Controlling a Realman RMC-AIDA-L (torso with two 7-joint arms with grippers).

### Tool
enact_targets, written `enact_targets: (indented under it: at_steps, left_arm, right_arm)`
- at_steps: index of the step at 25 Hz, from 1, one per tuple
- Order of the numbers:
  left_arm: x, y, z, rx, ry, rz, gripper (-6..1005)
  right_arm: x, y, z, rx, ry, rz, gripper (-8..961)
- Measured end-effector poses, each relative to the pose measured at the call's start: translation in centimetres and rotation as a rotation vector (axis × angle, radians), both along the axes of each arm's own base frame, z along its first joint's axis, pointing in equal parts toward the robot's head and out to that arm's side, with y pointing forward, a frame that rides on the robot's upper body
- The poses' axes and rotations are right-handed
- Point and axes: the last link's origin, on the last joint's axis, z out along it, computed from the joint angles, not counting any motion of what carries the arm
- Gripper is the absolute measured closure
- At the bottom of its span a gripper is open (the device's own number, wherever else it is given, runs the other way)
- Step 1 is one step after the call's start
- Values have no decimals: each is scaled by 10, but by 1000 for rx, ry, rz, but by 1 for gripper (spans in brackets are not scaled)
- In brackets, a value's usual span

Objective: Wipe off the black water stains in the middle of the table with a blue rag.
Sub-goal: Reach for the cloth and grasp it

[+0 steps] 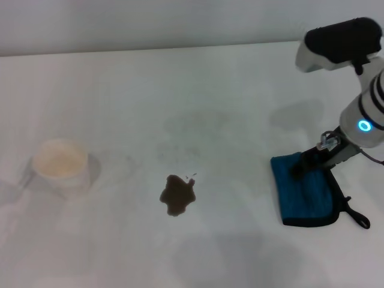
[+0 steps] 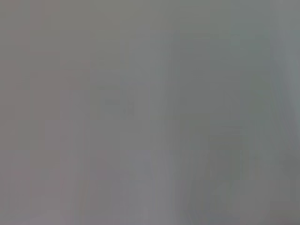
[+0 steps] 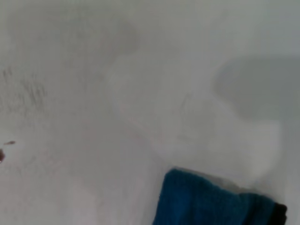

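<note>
The head view takes in the whole white table (image 1: 240,90): the black water stains (image 1: 177,195) form a small lobed puddle near the middle, a white paper cup (image 1: 61,165) stands well apart on the robot's left, and the blue rag (image 1: 303,192) lies flat near the right edge, its black loop tag (image 1: 357,217) trailing outward. The right gripper (image 1: 306,167) is down on the rag's far part, fingertips touching the cloth; whether they are spread or pinching it cannot be told. The right wrist view shows only a corner of the rag (image 3: 211,204) with bare tabletop beyond and a few dark specks (image 3: 8,143) at its edge, not the puddle. The left wrist view shows nothing but flat grey, and the left arm appears nowhere. Between rag and stains the surface is open white tabletop.
</note>
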Motion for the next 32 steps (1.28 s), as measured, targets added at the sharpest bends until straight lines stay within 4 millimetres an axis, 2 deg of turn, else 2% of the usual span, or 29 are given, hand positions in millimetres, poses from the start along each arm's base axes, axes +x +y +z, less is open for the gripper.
enact_targets:
  at_steps: [11,27,32]
  left_arm:
    - [0,-1,-3,-5,-4,6,116]
    - [-3,-3,-7,-17,-6,33,115]
    - [-3,-4,-9,-17,-18,37,116]
  right_arm:
    - [4,2,-18,-54,-25,8,207]
    - [8,3,-18,-73,-43,8,326]
    - [7,3,-19,-80,-48,18,503]
